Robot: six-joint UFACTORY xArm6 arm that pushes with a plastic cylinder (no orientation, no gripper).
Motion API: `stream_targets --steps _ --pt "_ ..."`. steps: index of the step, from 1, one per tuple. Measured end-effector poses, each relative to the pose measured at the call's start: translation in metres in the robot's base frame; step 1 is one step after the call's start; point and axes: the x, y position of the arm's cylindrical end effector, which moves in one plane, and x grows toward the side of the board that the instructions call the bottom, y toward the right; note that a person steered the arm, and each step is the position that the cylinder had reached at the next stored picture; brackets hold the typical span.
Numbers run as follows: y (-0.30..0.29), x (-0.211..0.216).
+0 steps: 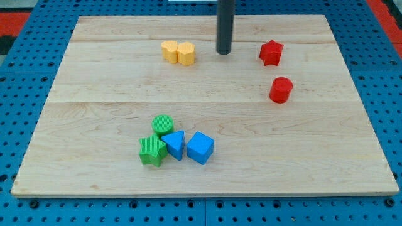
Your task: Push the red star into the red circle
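The red star (271,53) lies near the view's top right on the wooden board (94,75). The red circle (281,90), a short cylinder, stands just below it, a small gap apart. My tip (224,53) rests on the board to the left of the red star, about a block's width and a half away, between the star and the yellow blocks.
Two yellow blocks (178,53) sit touching, left of my tip. Near the view's bottom centre cluster a green circle (162,125), a green star (152,150), a blue triangle (175,145) and a blue cube (200,148).
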Motion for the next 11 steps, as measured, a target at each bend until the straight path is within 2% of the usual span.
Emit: stream_targets --steps 2,3,4,5,7,8,9,11 --pt "0.119 -0.005" --pt "0.125 -0.015" --pt "0.143 -0.001" --pt "0.124 0.024" --pt "0.105 0.027" --pt "0.104 0.013" --pt "0.093 0.023" --pt "0.097 0.074"
